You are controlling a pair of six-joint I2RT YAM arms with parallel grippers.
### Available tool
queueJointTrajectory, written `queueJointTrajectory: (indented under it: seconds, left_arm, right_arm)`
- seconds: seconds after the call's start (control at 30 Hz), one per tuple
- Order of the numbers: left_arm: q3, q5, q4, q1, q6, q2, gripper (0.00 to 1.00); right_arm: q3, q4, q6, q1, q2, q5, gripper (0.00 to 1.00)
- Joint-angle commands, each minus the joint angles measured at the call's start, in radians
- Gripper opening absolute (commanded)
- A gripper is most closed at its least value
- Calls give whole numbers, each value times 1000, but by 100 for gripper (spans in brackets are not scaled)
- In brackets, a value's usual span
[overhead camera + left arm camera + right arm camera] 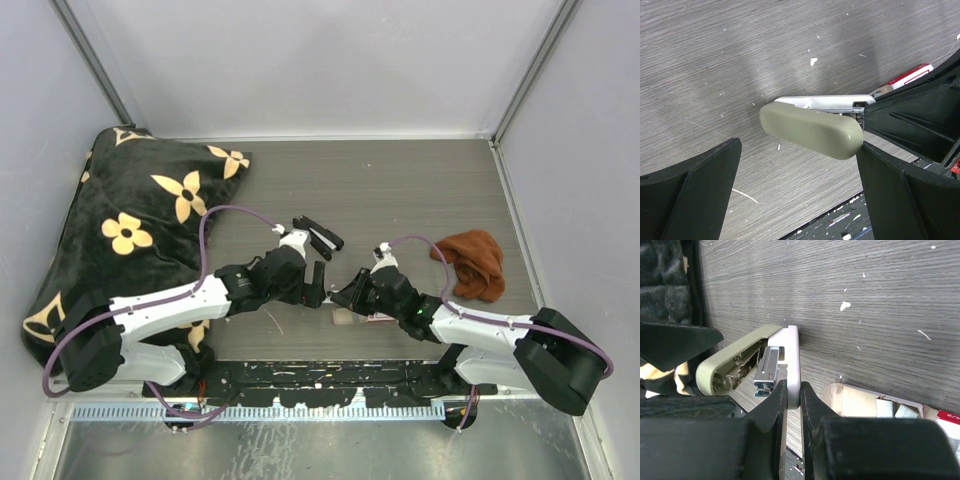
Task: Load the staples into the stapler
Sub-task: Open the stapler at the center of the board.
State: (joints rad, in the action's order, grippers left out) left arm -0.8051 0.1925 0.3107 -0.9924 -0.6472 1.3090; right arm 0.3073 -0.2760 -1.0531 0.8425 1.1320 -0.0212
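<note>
Grey tabletop: stapler held open
Wood-grain table [400, 190] holds a flowered cushion [130, 220] upper left and a brown cloth [475, 262] at right. The right gripper [793, 390] clamps the stapler [740, 360] by its white base; the left gripper [799, 155] gapes astride its green lid. The staples [895, 410] sit in a cardboard box [855, 400] beside it

The right gripper [793, 391] pinches the opened stapler [765, 362] by its white base, beside a box [855, 401] of staples [897, 411].

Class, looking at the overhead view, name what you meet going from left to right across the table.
Black flowered cushion → left gripper → right gripper → brown cloth.
</note>
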Motion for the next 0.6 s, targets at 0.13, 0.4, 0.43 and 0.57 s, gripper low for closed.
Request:
queueJointTrajectory:
  seconds: [0.13, 0.4, 0.43, 0.57]
  left_arm:
    - [76, 16, -10, 107, -1, -110, 98]
    - [183, -59, -57, 220, -25, -157, 98]
    - [192, -51, -52, 227, -25, -164, 98]
    - [229, -21, -37, 254, -23, -196, 98]
  right_arm:
    - [8, -26, 5, 6, -29, 8, 1]
    - [3, -23, -2, 6, -40, 10, 1]
    - [2, -20, -2, 6, -42, 11, 1]
    - [-2, -10, -4, 6, -52, 12, 0]
